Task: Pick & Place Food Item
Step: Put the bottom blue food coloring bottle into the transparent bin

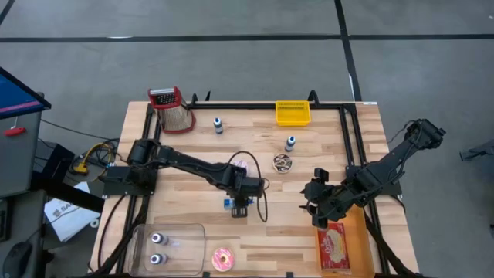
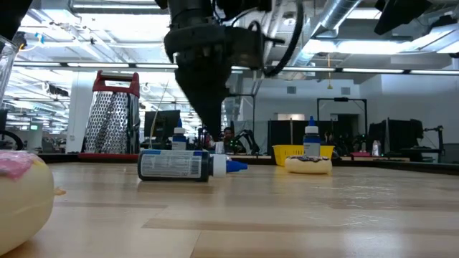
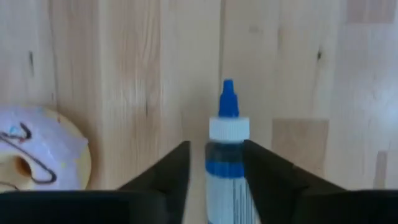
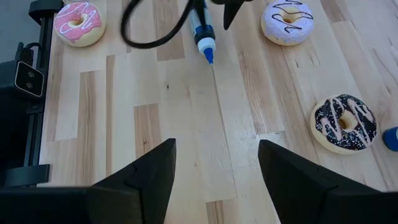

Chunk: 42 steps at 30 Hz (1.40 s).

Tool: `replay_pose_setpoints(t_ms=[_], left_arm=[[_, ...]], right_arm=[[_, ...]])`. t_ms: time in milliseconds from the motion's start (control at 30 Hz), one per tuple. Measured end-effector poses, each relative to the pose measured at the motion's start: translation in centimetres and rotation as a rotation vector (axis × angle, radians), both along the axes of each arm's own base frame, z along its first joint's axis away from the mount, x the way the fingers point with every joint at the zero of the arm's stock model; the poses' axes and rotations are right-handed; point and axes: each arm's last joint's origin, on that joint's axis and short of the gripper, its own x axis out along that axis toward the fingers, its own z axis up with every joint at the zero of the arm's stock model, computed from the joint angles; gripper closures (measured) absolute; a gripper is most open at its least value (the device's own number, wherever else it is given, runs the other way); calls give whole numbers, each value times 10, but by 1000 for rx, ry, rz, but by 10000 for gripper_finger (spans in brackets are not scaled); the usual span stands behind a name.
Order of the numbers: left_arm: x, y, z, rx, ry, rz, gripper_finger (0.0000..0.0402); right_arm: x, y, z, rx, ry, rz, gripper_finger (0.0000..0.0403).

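A blue-capped bottle (image 3: 227, 163) lies on its side on the wooden desk (image 1: 309, 232), between the fingers of the left end effector (image 3: 216, 177), which are spread just wider than it and hover above. A lavender-iced doughnut (image 3: 34, 155) sits just beside. The right end effector (image 4: 216, 171) waits open, empty. An open workshop lies beyond.

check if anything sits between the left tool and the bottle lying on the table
Nothing visible does. The bottle lies on its side right below the open left tool; the lavender donut sits off to one side.
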Motion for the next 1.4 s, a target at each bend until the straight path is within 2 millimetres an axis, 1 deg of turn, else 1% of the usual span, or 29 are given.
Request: replay_pose_setpoints(t_ms=[100,167,233,333,600,767,933,1000,1100,1167,1267,1333,1400], left_arm=[[3,-6,-4,21,-17,10,195],[4,-8,-10,19,-13,16,165],[6,-10,-12,17,-28,14,146],[9,-13,-15,19,-48,14,138],[13,-13,-44,31,25,20,175],[14,-11,-45,32,26,41,215],[14,-5,-43,51,17,68,291],[15,-3,-43,50,13,74,294],[17,-3,-36,45,-25,64,294],[18,-5,-25,37,-77,59,294],[16,-11,0,17,-174,43,294],[10,-18,21,13,-236,35,294],[0,-30,46,6,-311,17,294]], right_arm=[[1,-1,0,0,1,-6,182],[1,-1,0,0,1,-6,182],[1,-1,0,2,1,-8,182],[1,-1,0,3,4,-8,182],[-2,3,0,9,5,5,182],[-2,3,0,9,4,5,182],[-2,3,0,8,3,4,182],[-2,3,0,8,2,3,182],[-2,3,0,8,1,3,182],[-2,3,0,9,1,3,182],[-2,3,0,9,0,3,182],[-2,3,0,8,1,3,182],[-2,3,0,9,1,3,182]])
